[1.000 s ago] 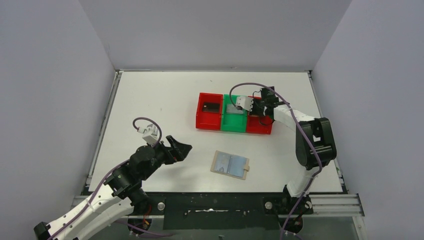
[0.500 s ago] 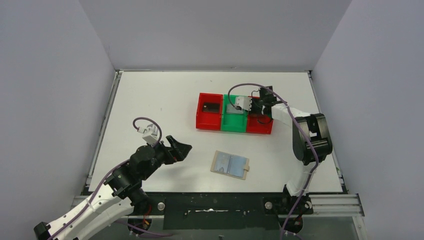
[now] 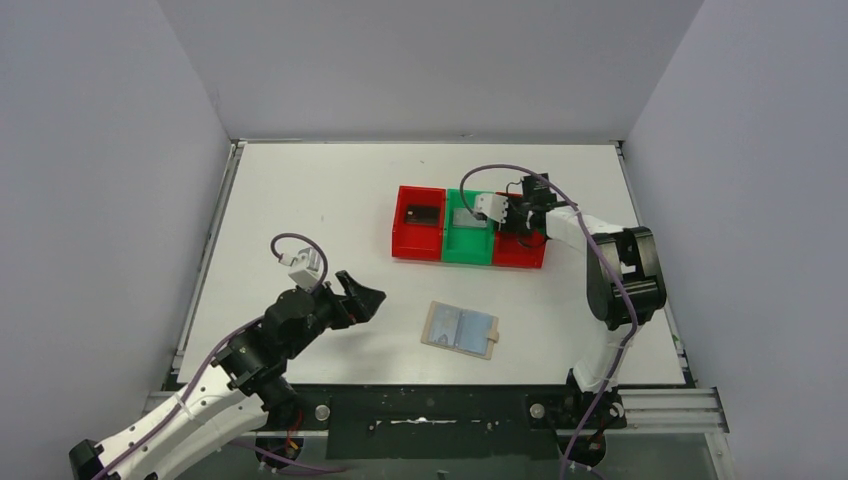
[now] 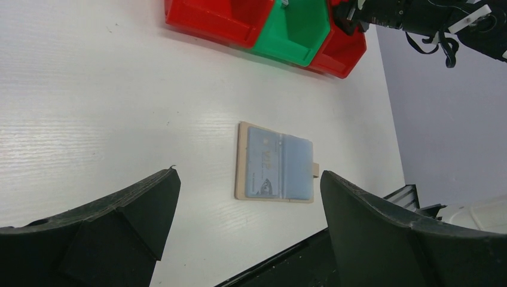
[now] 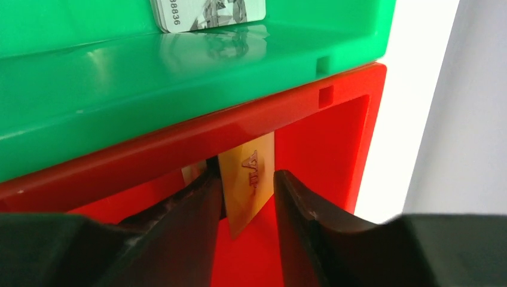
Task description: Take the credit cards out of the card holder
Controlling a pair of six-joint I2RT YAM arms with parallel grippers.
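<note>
Your card holder (image 3: 460, 329) lies open and flat at about 6 o'clock on the white table (image 3: 300, 200). Its long axis runs 9 to 3, and the small tab points to 3. It has a tan border, pale blue-grey inner panels and squared corners.

At 1 o'clock sit three glossy plastic trays. In the rightmost red tray (image 5: 335, 137), your right gripper (image 5: 247, 179) has its fingers narrowly parted around a thin gold card (image 5: 251, 156) that is tilted on edge. A printed pale card (image 5: 206, 13) lies in the green tray (image 5: 179, 72).

At 8 o'clock, your left gripper (image 3: 366, 290) hangs spread wide, holding nothing.
</note>
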